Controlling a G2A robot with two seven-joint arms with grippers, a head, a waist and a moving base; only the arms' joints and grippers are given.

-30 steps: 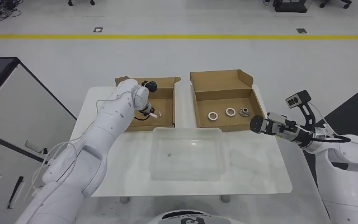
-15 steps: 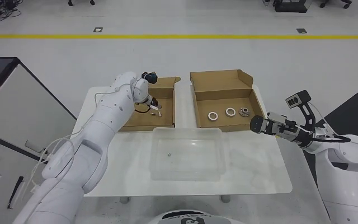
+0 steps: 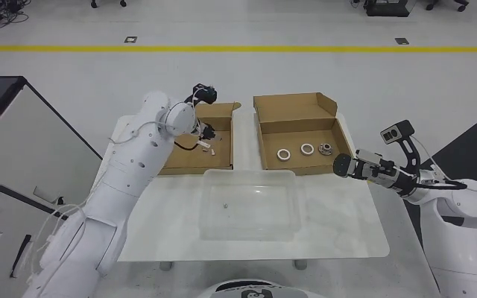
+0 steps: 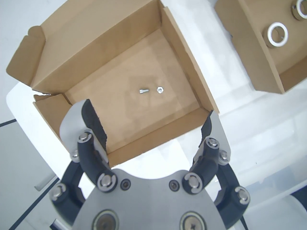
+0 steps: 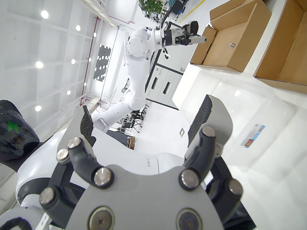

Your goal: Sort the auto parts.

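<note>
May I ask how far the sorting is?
Done: silver bolt and hex nut in the left cardboard box; two white rings and a metal collar in the right cardboard box. In hand: nothing; left gripper open. Remaining: one small part in the clear plastic bin.

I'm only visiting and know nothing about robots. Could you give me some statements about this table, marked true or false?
1. The left gripper grips the bolt. False: it is open and empty; the bolt lies in the left box beside a nut.
2. Two white rings lie in the right box. True.
3. The right gripper is shut. False: it is open, holding nothing.
4. The clear bin holds one small part. True.
</note>
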